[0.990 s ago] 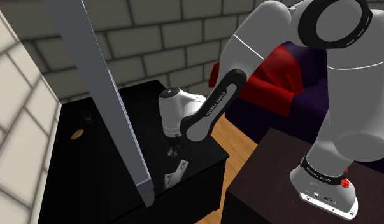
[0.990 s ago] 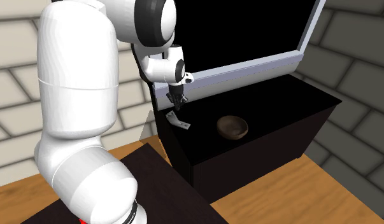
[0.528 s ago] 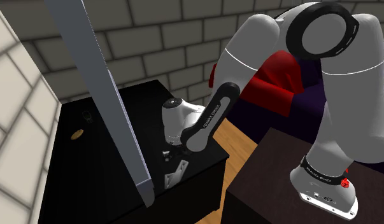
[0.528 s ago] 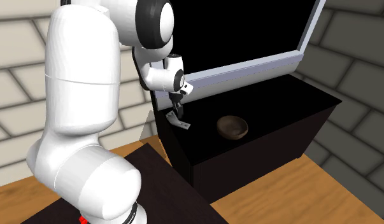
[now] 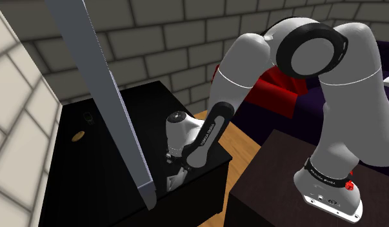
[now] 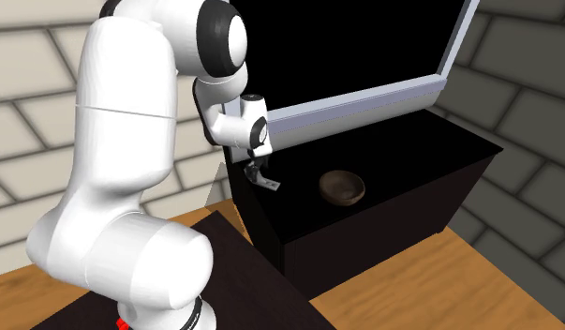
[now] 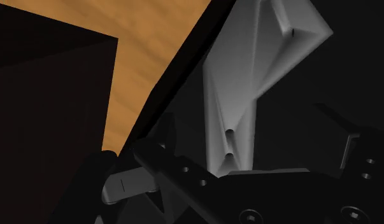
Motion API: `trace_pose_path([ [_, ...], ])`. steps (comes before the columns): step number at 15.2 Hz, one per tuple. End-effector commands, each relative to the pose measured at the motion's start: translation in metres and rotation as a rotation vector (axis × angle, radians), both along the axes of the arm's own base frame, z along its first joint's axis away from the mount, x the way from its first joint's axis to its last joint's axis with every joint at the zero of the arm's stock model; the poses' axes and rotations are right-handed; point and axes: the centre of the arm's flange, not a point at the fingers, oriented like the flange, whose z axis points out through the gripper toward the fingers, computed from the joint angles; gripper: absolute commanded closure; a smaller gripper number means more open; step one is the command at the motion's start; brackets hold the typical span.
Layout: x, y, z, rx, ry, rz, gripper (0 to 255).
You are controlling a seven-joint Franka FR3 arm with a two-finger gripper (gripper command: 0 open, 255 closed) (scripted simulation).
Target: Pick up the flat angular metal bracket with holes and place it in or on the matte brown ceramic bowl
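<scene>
Lying at the corner of the tall black cabinet (image 6: 402, 155), right by its edge, the flat angular grey metal bracket with holes (image 7: 260, 63) is not yet lifted. One leg of it is seen running in between the fingers (image 7: 340, 137) of the black two-finger gripper (image 6: 256, 170). The fingers stand apart on either side and are not pressed to the metal. The hand is judged to be set low and astride so that a pinch can be closed across the thin leg. Care is called for, since wooden floor (image 7: 152, 70) lies just past the edge. In the second exterior view the matte brown round bowl (image 6: 342, 187) is found at three o'clock of the bracket, near it on the same top, so a short carry is expected.
</scene>
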Motion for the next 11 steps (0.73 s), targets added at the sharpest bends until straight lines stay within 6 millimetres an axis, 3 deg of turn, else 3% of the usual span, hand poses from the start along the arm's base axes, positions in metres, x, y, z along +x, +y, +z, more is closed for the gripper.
trace_pose_path([
  [1,0.002,0.0,-0.011,0.002,-0.002,-0.051,0],
  [5,0.003,0.001,-0.035,0.002,-0.002,-0.051,0],
  [11,0.003,0.001,-0.035,0.002,-0.002,-0.051,0],
])
